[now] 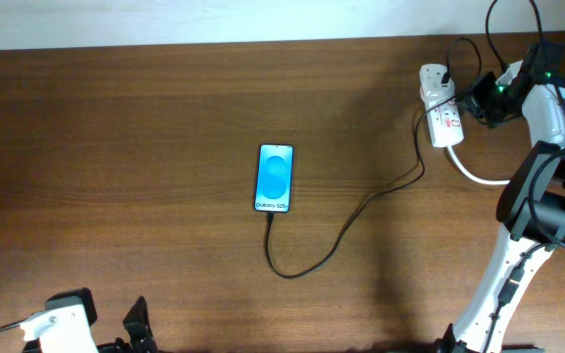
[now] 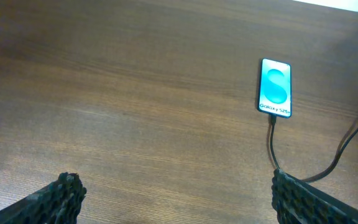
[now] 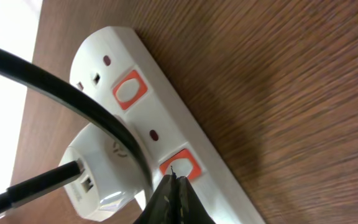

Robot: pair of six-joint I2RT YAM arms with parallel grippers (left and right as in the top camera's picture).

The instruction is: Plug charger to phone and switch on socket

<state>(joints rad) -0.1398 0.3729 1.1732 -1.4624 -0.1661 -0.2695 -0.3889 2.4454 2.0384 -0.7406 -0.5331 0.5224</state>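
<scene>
Charger sits in the phone, so switching is in hand: the shut right hand touches the socket's red switch, needing a firm press; the left hand idles wide open.

Work surface: table of dark brown wood, grain running left to right, filling nearly the whole overhead view. Beyond its far edge lies a plain pale strip, white and featureless; whether it is wall or floor cannot be told. Lighting is diffuse, with a soft sheen on the far left wood and a darker patch toward the near right.
</scene>
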